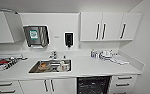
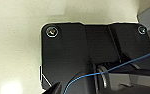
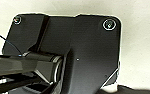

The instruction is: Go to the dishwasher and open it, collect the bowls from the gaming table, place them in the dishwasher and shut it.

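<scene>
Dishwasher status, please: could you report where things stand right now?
Facing kitchen counter. Dishwasher dead ahead under it, dark interior showing. Gripper fingers unreadable in wrist views. Sink holds dishes; nothing seen blocking.

Black wrist plates (image 2: 66, 57) (image 3: 91, 55), round silver-ringed corner fittings (image 2: 52, 31), thin blue cable (image 2: 108, 71), black jointed bar (image 3: 21, 65).

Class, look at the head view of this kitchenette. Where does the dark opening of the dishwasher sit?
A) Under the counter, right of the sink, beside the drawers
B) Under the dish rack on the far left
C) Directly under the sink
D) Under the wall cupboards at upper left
A: the dishwasher shows as a dark opening under the counter, right of the sink and beside the white drawers.
</scene>
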Motion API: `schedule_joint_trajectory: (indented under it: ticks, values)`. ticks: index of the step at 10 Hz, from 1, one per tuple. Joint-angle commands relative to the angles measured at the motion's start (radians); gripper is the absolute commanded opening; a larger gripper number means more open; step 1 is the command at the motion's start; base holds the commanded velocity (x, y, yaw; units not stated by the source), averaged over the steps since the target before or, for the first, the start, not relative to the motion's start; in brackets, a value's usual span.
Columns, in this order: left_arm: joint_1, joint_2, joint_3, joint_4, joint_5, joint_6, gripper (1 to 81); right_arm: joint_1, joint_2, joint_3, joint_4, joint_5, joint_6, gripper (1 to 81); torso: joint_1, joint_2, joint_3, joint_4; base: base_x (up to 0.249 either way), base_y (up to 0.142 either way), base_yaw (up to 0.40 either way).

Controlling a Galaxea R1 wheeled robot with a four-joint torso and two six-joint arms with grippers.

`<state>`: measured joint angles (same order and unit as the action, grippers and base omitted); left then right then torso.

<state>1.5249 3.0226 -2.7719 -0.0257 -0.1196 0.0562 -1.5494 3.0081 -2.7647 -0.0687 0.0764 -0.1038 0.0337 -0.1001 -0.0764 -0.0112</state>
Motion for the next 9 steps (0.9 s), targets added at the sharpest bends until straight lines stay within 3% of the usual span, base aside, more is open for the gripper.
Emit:
schedule_joint_trajectory:
  ticks: [1,3,9]
  values:
    - [-0.047,-0.003,-0.005,0.004,0.052,0.008,81.1,0.045,-0.002,0.001,-0.002,-0.053,-0.002,81.1,0.000,0.000,0.000,0.000,0.000,0.000,0.106]
    - [-0.047,-0.005,-0.005,0.004,0.052,0.008,81.1,0.041,-0.002,-0.002,-0.002,-0.053,0.000,81.1,0.000,0.000,0.000,0.000,0.000,0.000,0.172]
    - [-0.047,-0.007,-0.005,0.006,0.051,0.010,81.1,0.042,-0.002,-0.001,0.001,-0.052,0.001,81.1,0.000,0.000,0.000,0.000,0.000,0.000,0.338]
